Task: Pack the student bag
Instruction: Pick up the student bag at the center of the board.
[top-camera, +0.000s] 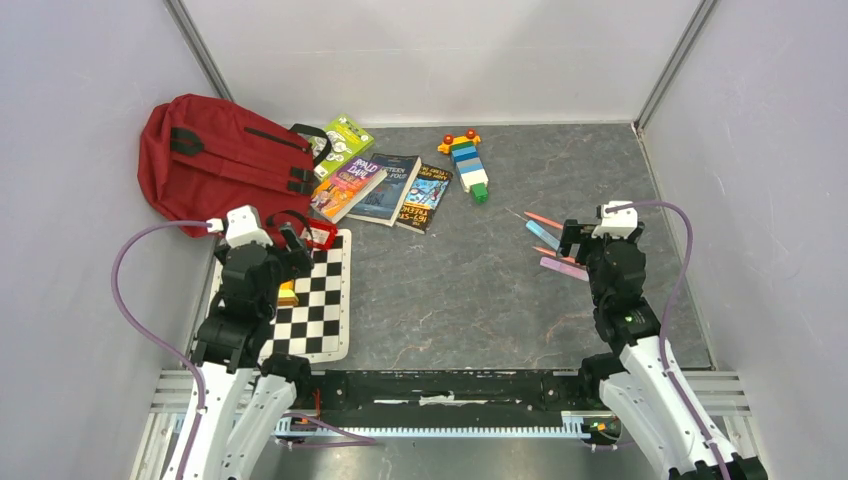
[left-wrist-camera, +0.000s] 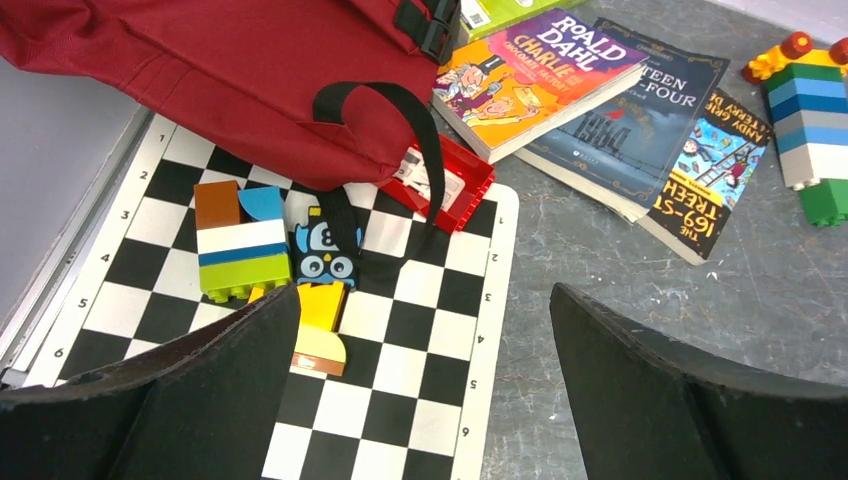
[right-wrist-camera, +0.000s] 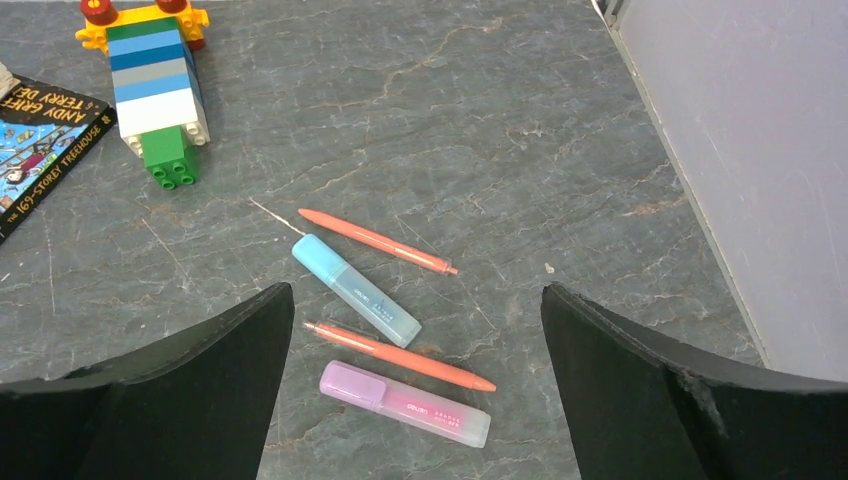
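- Colourful book (left-wrist-camera: 540, 75): "ROALD DAHL", "CHARLIE".
- Dark book (left-wrist-camera: 630, 120): "TEEN", "FOUR"; the rest is covered.
- Third book (right-wrist-camera: 40, 150): "ANDY GRIFF", "169-STOREY TREEHOUSE".
- Chessboard (left-wrist-camera: 400, 400): edge numbers 2, 3, 4.
- Owl block (left-wrist-camera: 327, 250): "8".

backpack (top-camera: 215, 160) 1 | books (top-camera: 385, 190) 4 | block builds (top-camera: 468, 165) 3 | chessboard (top-camera: 320, 310) 1 | red box (left-wrist-camera: 475, 180) 1 | pens (right-wrist-camera: 375, 240) 2 | highlighters (right-wrist-camera: 355, 290) 2

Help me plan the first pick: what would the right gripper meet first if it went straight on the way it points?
What it would meet first is unclear; the right gripper is well above the pens and highlighters.
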